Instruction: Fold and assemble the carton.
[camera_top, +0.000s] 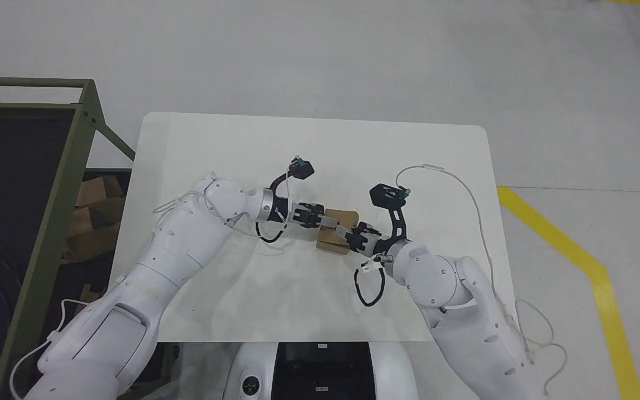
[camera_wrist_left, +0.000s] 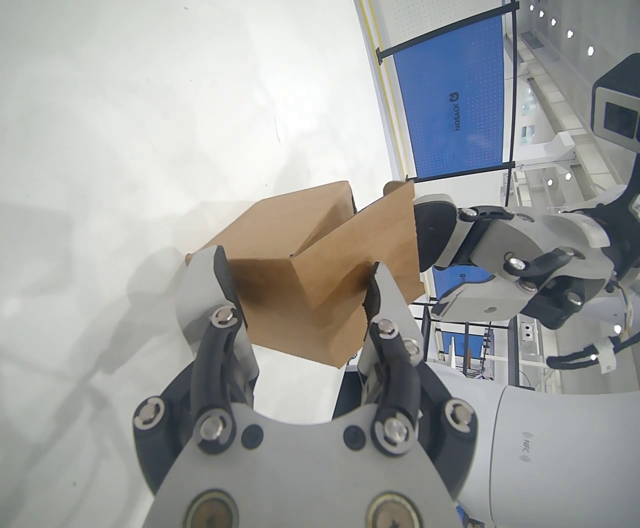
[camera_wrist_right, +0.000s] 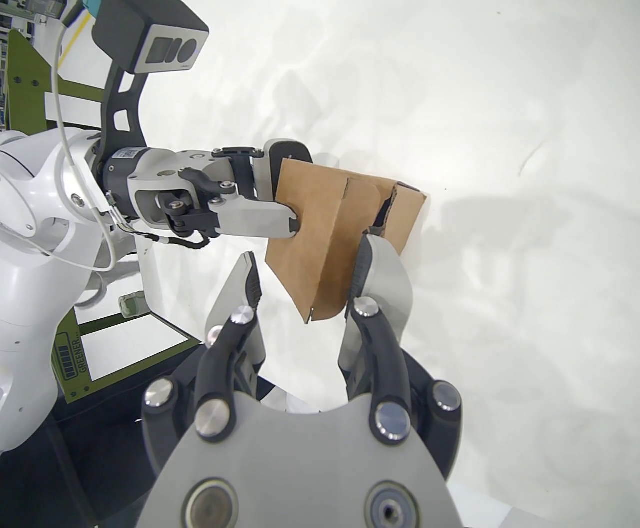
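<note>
So the brown carton (camera_top: 338, 226) is pretty much dead centre of the white table (camera_top: 200, 150). It's half folded, with a couple of flaps sticking out at angles rather than closed up. The left gripper (camera_top: 318, 215) comes in from the carton's 9 o'clock and is clamped on it, one finger on each side of a folded panel. Its own wrist view shows both pads pressed flat against the cardboard. The right gripper (camera_top: 352, 237) is at the carton's 4 o'clock with its fingers spread apart around a loose flap: one finger (camera_wrist_right: 367, 265) touches the cardboard, while the other finger (camera_wrist_right: 250, 282) hangs just beside the flap's edge with a gap. Can't really tell whether the carton's underside is touching the table or is held just off it. A thin white cable (camera_top: 468, 192) loops over the table out toward 3 o'clock. Off the table's 9 o'clock edge there's a green rack (camera_top: 40, 84) with more cardboard (camera_top: 95, 210) stacked inside, and a yellow floor line (camera_top: 560, 235) runs past at 3 o'clock.
</note>
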